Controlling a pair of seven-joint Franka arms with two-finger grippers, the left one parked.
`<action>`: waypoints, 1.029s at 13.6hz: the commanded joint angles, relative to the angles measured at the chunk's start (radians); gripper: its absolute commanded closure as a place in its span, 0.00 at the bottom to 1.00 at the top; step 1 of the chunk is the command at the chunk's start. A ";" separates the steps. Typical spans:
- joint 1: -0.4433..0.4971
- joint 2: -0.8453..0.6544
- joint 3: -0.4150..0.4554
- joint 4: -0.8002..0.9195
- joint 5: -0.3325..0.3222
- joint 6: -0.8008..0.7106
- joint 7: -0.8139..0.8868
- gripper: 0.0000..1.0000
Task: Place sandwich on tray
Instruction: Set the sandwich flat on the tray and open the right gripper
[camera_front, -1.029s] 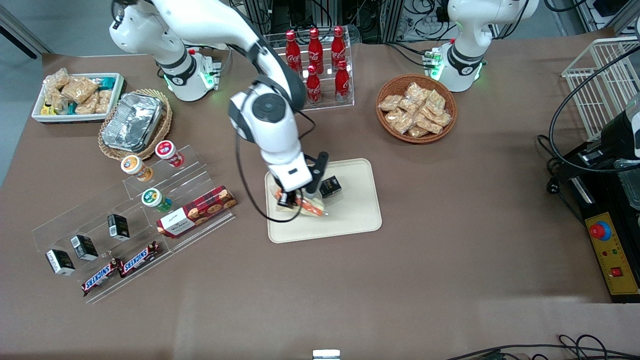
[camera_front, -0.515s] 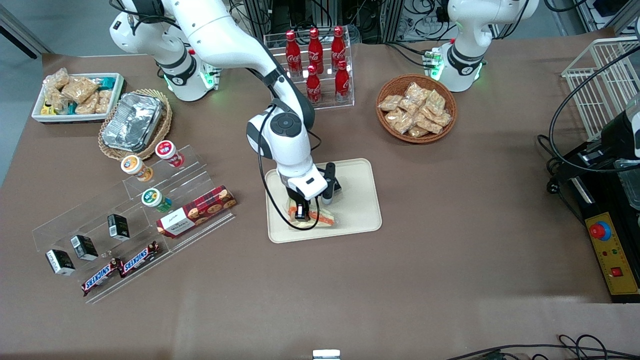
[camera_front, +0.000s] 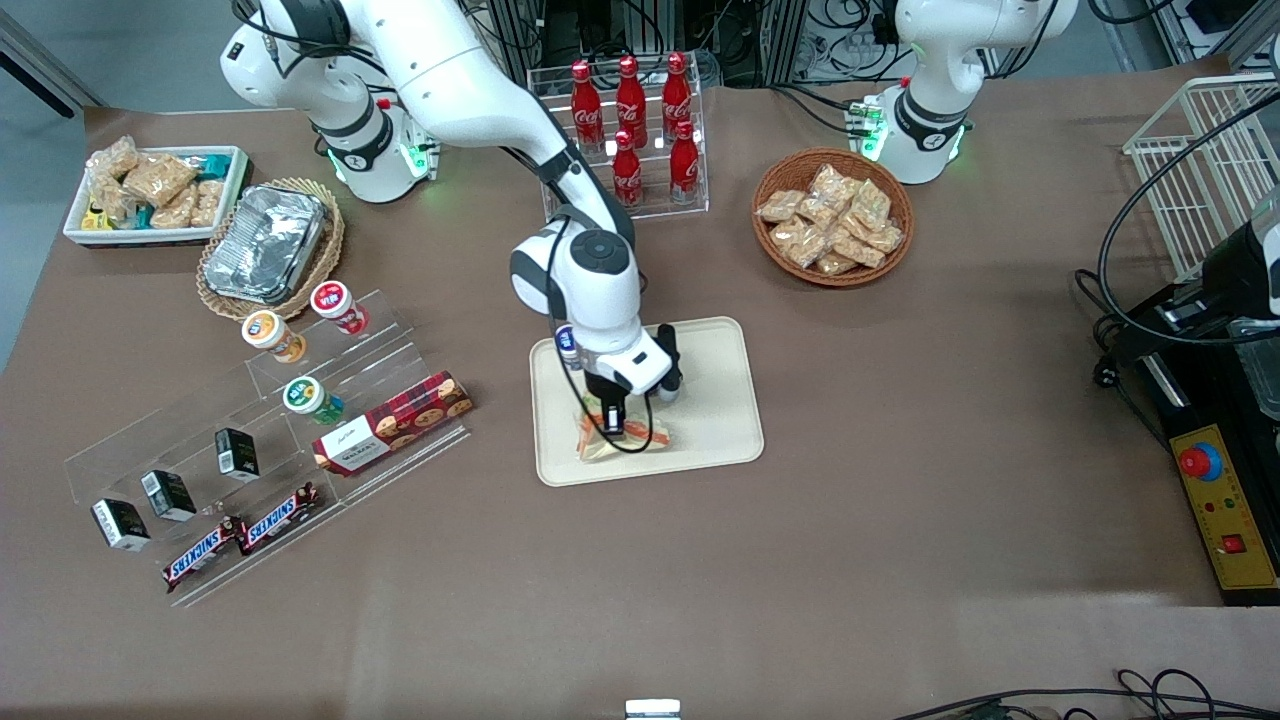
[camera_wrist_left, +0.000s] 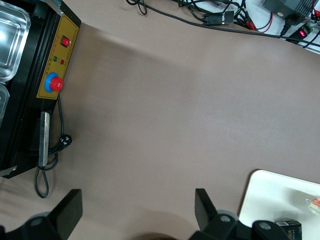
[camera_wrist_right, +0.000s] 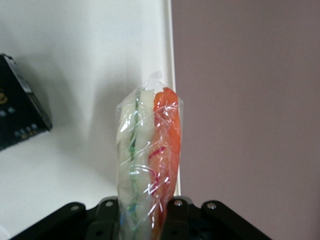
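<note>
The right arm's black two-finger pincer (camera_front: 612, 418) points down over the large flat cream-beige rectangular tray (camera_front: 710, 440) and is clamped on the clear-wrapped triangular sandwich with pale bread and orange and green filling (camera_front: 622, 437). The wrist camera shows the sandwich (camera_wrist_right: 146, 160) standing on edge between the two fingers (camera_wrist_right: 107, 212), its layers upright, its tip reaching out past them. Directly beneath the pincer the sandwich sits low over the tray (camera_wrist_right: 85, 65), close to the tray edge nearest the front camera; whether it touches the tray cannot be told. A small black box (camera_wrist_right: 17, 107) lies on the tray just beside the pincer. The brown desk (camera_wrist_right: 245, 120) runs alongside the tray's rim.
</note>
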 joint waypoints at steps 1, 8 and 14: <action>0.007 0.055 -0.014 0.058 -0.028 0.013 0.003 1.00; 0.024 0.072 -0.016 0.063 -0.043 0.034 0.018 0.01; 0.019 0.036 -0.016 0.060 -0.034 0.021 0.028 0.01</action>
